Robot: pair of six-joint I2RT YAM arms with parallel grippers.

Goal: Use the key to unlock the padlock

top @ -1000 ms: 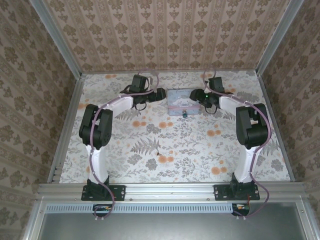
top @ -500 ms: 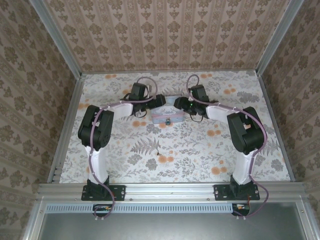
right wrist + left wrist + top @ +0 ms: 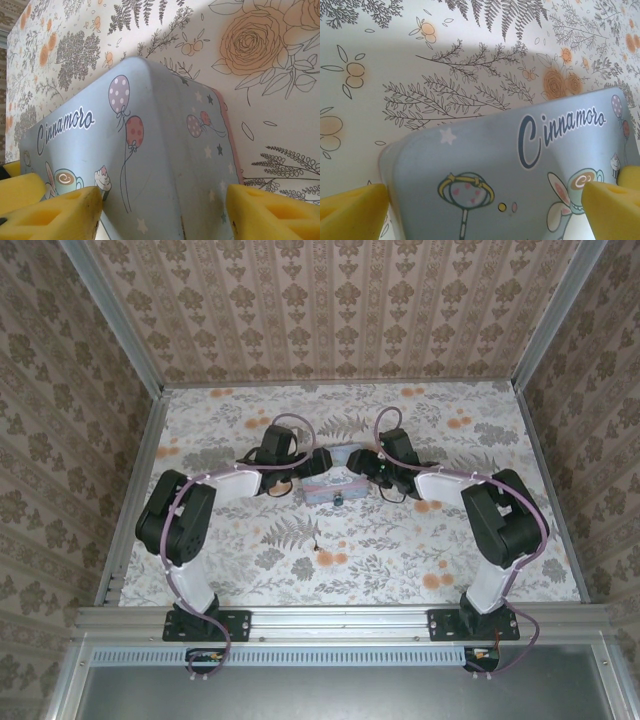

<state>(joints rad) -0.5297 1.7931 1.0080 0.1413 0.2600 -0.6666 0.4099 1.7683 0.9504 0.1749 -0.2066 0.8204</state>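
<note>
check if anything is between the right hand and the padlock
yes, the tin box: its end sits inside the right hand, while the padlock hangs on the box's near side, around the corner.

Floral-print table (image 3: 250, 560); light blue tin (image 3: 335, 483) mid-table, towards far side

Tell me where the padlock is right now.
In the top view the padlock sits at the middle of the near side of the light blue tin, close to the centre of the table.
</note>
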